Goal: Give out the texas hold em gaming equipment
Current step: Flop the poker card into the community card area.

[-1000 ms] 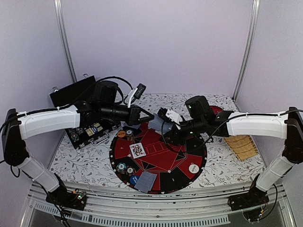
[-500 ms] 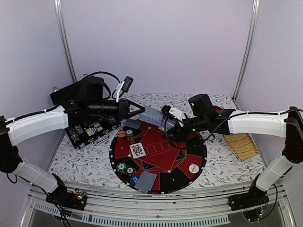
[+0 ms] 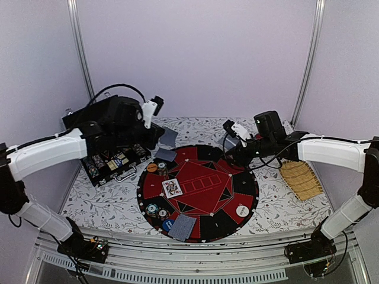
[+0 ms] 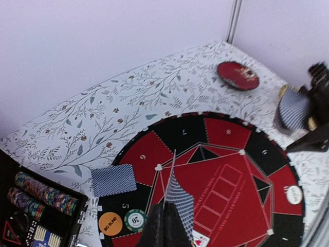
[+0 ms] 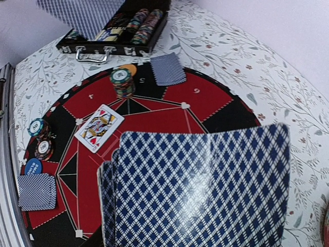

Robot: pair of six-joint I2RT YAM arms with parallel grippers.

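Pinching one card [image 4: 180,201] edge-on, its length running out toward the board's [image 4: 226,177] centre, the clenched left fingers [image 4: 158,230] hang by its left rim, a laid card [image 4: 113,180] just leftward, while the right fingers [image 3: 232,154] grasp the deck [image 5: 200,190], seemingly well across.

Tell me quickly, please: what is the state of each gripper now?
Left gripper: closed on one playing card.
Right gripper: closed on a stack of cards.

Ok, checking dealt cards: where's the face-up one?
Top view: the face-up card lies left of centre on the round board, just this side of the orange button.
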